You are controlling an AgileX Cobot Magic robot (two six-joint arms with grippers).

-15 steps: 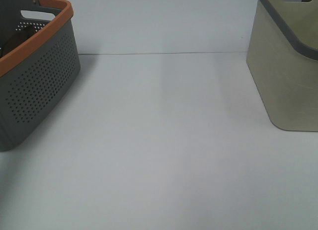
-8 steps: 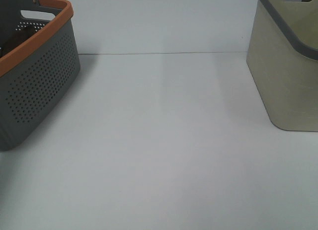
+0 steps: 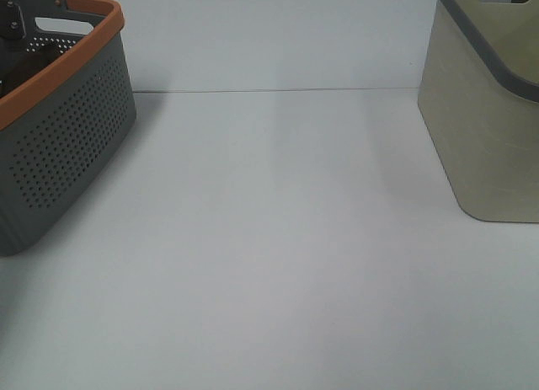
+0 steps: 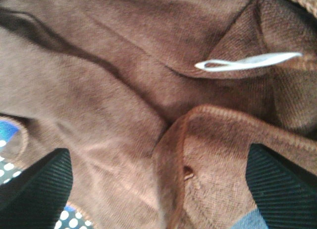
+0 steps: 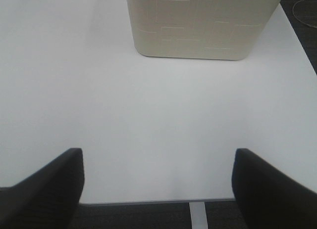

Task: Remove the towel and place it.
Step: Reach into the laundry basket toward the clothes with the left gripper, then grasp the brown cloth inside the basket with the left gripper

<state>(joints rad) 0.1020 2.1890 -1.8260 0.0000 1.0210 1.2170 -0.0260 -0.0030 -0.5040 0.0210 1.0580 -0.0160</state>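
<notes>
The dark brown towel (image 4: 129,90) fills the left wrist view, crumpled, with stitched edges and a white label loop (image 4: 247,62). It lies inside the grey basket with the orange rim (image 3: 63,70), whose wall hides it in the high view. My left gripper (image 4: 158,189) is open just above the towel, with one finger (image 4: 37,189) on each side of a folded edge and nothing between them. A dark part of the left arm (image 3: 8,24) shows over the basket. My right gripper (image 5: 158,189) is open and empty over the white table's near edge.
A beige basket with a grey rim (image 3: 484,112) stands at the right of the white table (image 3: 269,238); it also shows in the right wrist view (image 5: 198,21). The grey basket's perforated floor (image 4: 7,167) shows beside the towel.
A dark part of the left arm has come into the high view over the grey basket at the top left. The baskets have not moved.
</notes>
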